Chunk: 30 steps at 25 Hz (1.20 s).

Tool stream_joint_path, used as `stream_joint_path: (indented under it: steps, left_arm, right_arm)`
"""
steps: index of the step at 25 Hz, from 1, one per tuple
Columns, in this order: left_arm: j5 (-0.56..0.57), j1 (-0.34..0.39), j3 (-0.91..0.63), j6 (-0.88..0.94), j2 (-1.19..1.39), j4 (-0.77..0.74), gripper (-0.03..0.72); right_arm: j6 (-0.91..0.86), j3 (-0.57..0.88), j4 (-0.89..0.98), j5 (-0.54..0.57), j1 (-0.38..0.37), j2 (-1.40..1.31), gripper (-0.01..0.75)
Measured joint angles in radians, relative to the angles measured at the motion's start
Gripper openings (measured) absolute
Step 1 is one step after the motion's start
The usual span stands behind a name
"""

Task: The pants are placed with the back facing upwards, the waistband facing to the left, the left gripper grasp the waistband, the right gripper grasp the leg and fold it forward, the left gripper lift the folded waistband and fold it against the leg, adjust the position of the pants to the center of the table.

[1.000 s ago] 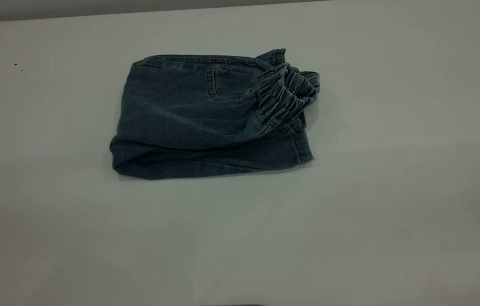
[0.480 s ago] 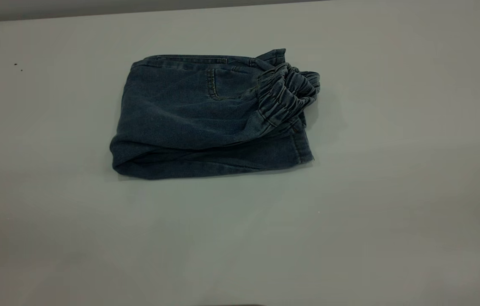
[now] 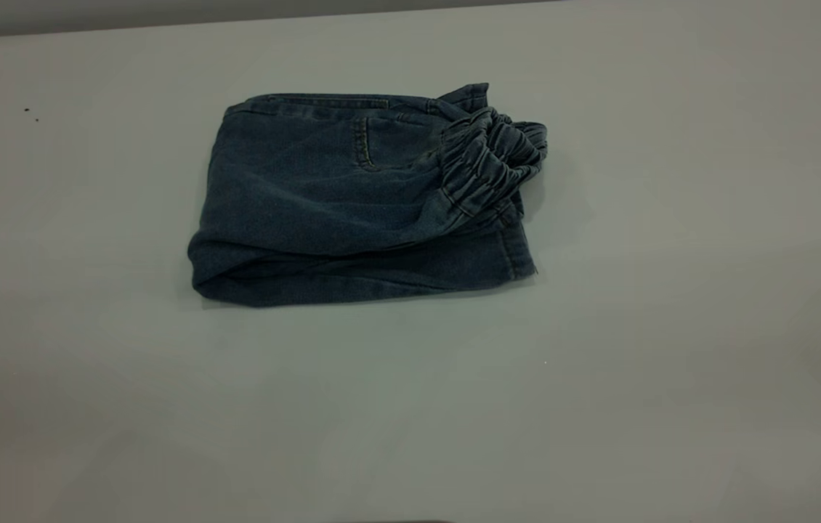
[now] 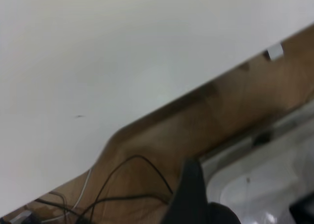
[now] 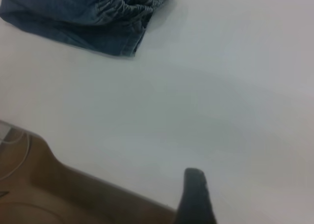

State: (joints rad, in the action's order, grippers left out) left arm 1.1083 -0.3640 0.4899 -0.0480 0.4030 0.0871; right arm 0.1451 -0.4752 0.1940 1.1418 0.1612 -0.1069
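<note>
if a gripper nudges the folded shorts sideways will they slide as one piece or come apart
The shorts are soft denim, so probably floppy: a push would likely bunch the layers rather than slide them together. The waistband lies loose and puffy on top, so it may flip back. The table looks smooth, so the bottom layer might slip.

Folded blue denim pants (image 3: 352,211) showing coarse matt woven cloth, stitched seams standing out. Darker gathered elastic waistband (image 3: 490,167) looking ribbed, puckered. Large pale-grey table (image 3: 672,363) appearing smooth, matt, giving faint soft sheen. Brown wood-look floor (image 4: 235,111) lying beyond table edge in left wrist view, thin black cables (image 4: 122,185) trailing across, smooth-sheathed.
</note>
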Motion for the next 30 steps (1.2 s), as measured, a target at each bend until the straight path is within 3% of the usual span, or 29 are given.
stream_joint_path:
  steps: [4,8,14,30]
  left_arm:
    - [0.000,0.232,0.000,0.000,-0.128,0.004,0.570]
    - [0.006,0.374,0.000,0.001,-0.293,0.007,0.570]
    - [0.017,0.406,0.000,0.003,-0.420,0.018,0.570]
    - [0.018,0.406,0.000,0.003,-0.421,0.020,0.570]
  right_arm:
    - [0.000,0.000,0.005,-0.001,-0.026,0.029,0.470]
    - [0.000,0.000,0.010,0.000,-0.124,0.071,0.470]
    - [0.000,0.000,0.020,0.007,-0.212,0.118,0.470]
    - [-0.004,0.000,-0.008,0.006,-0.219,0.118,0.469]
